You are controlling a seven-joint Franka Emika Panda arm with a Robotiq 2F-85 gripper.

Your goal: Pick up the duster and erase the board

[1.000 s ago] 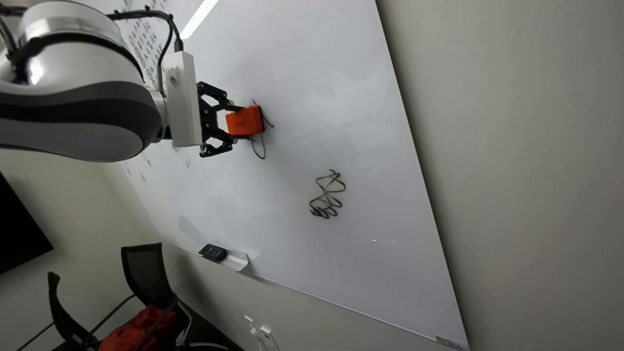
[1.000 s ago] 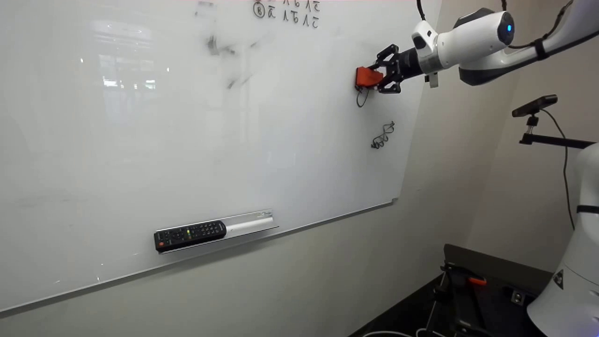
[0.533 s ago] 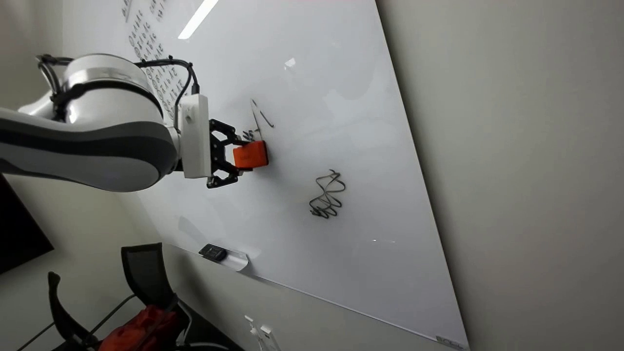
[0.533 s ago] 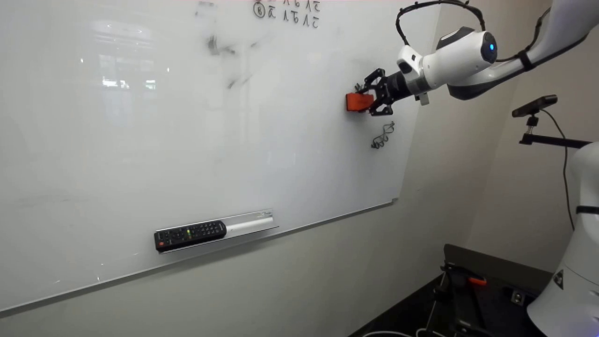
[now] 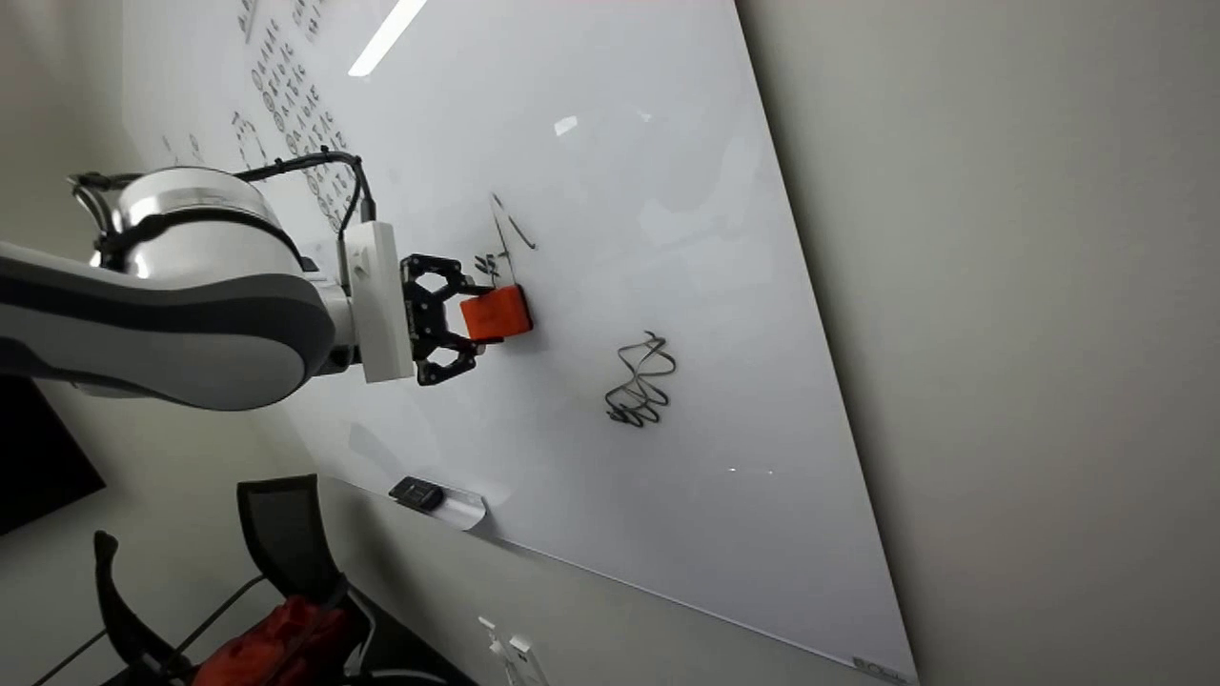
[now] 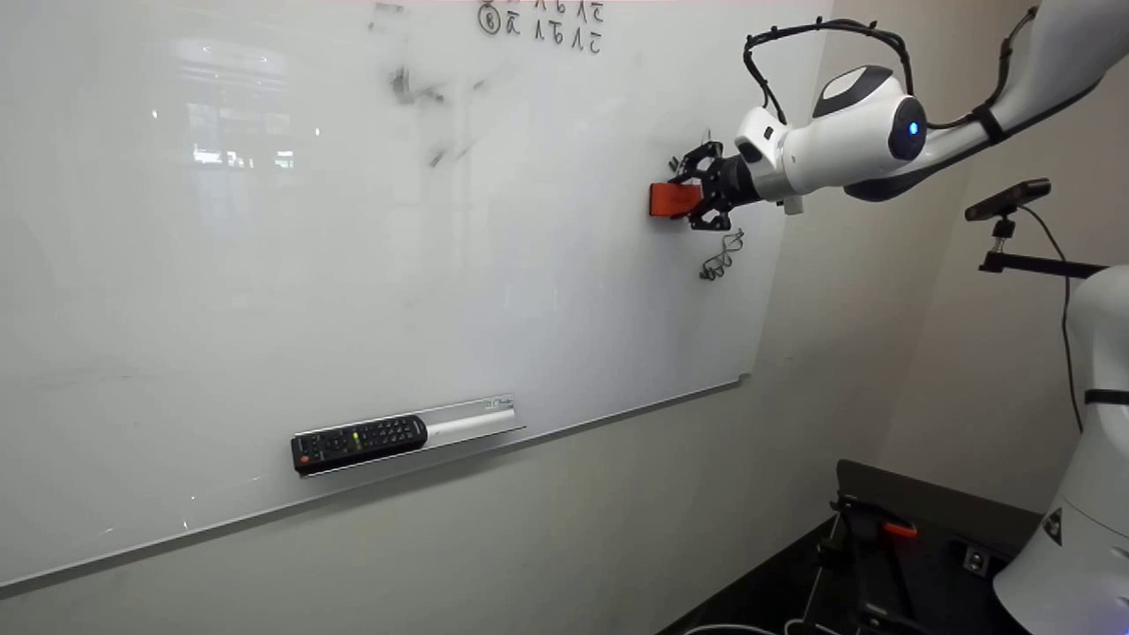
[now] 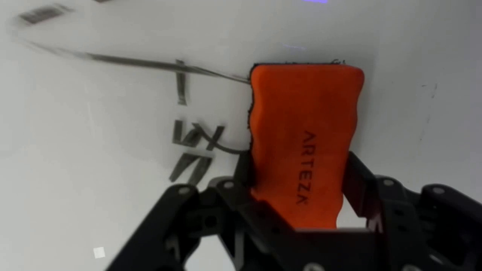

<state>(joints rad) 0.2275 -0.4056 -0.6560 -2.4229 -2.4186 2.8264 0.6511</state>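
The duster [image 5: 498,312] is picked up, pinched by the gripper [image 7: 298,169]; erasing looks unfinished: strokes [image 5: 487,264] above the duster, scribble [image 5: 637,376] below.

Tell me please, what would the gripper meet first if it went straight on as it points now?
The board. The fingers hold the duster ahead of them, so the duster would meet it first. It may well be touching now; the depth is hard to judge.
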